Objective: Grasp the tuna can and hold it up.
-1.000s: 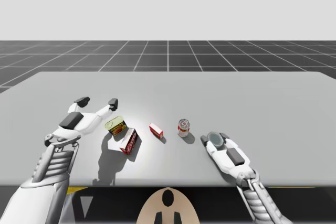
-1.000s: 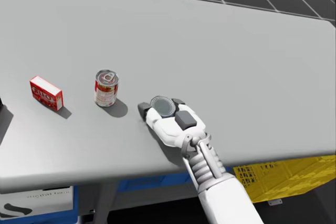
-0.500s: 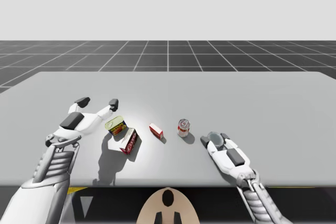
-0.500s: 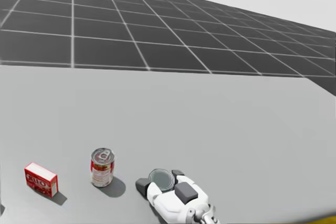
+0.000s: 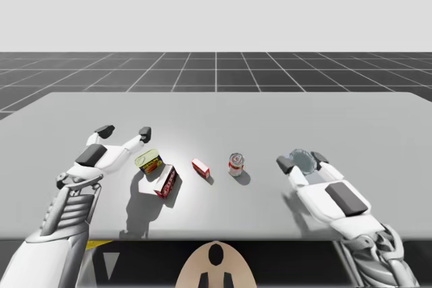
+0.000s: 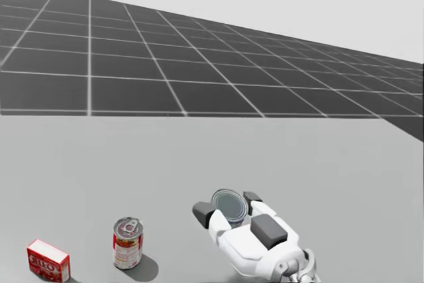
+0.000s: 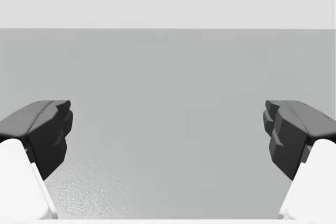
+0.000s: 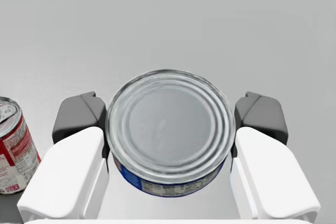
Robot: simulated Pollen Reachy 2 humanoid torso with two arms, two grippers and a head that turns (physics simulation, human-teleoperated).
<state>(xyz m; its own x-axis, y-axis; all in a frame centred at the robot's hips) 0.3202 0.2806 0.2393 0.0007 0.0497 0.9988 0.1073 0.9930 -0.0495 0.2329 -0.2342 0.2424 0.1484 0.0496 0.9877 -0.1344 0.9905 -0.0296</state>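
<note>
Left gripper (image 5: 125, 130): left of centre in the high view, hanging over bare table (image 5: 270, 112). Its fingers (image 7: 50, 129) are spread wide with nothing between them.
Green and yellow squarish can (image 5: 149, 162): just right of the left gripper's near fingertip, and apart from it.
Tall red and white box (image 5: 167, 181): lies against the lower right side of the squarish can. I cannot tell whether the two touch.
Small red box (image 5: 200, 167): near the middle of the high view, lying alone. It sits in the lower left corner of the head view.
Round red can (image 5: 235, 164): upright, just right of the small red box. In the right wrist view it stands beside the gripper's left finger, apart from it.
Tuna can (image 8: 170, 124): a flat round can with a silver lid and blue side, lower right of centre in the high view. It is lid up, between the right fingers and raised off the tabletop.
Right gripper (image 5: 301, 162): clenched on the tuna can, one dark pad on each side of its rim. Its shadow lies on the table below.
In the way: the round red can is the nearest neighbour of the tuna can, well apart to its left.
</note>
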